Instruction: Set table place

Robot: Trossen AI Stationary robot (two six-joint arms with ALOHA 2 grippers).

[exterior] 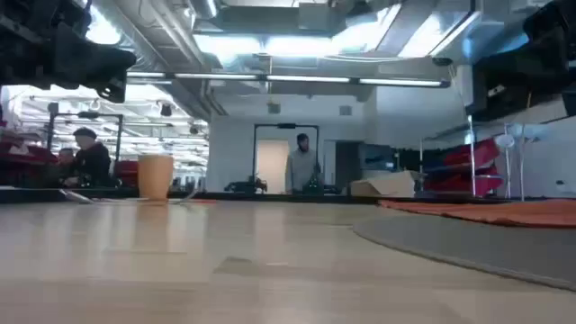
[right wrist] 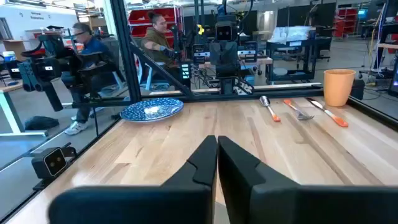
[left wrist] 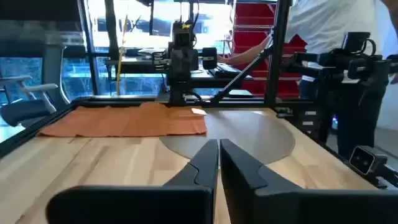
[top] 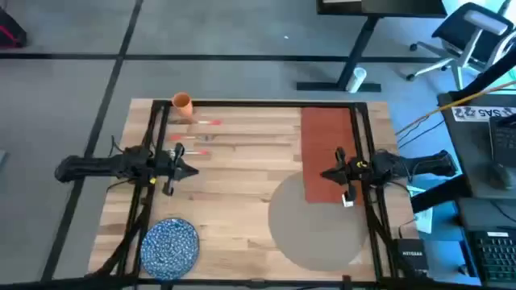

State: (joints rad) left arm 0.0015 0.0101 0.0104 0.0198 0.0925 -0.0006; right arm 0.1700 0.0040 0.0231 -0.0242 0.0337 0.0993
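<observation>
The grey placemat (top: 318, 221) lies near the right front corner of the tabletop (top: 242, 185), its far edge hidden under the red napkin (top: 326, 153). The left claw (top: 192, 171) and right claw (top: 326, 174) are both closed and empty, with bare wood between them.

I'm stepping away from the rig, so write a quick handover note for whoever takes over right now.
Left gripper: shut, empty, raised over the table's left side.
Right gripper: shut, empty, above the rust-red napkin.
Placemat: near right, with the napkin's near end lying over its far edge.
Blue plate: near-left corner, off the placemat.
Orange cup and cutlery: far left.
Done: nothing is set on the placemat yet.
Left: plate, cutlery, cup and napkin to arrange.
</observation>
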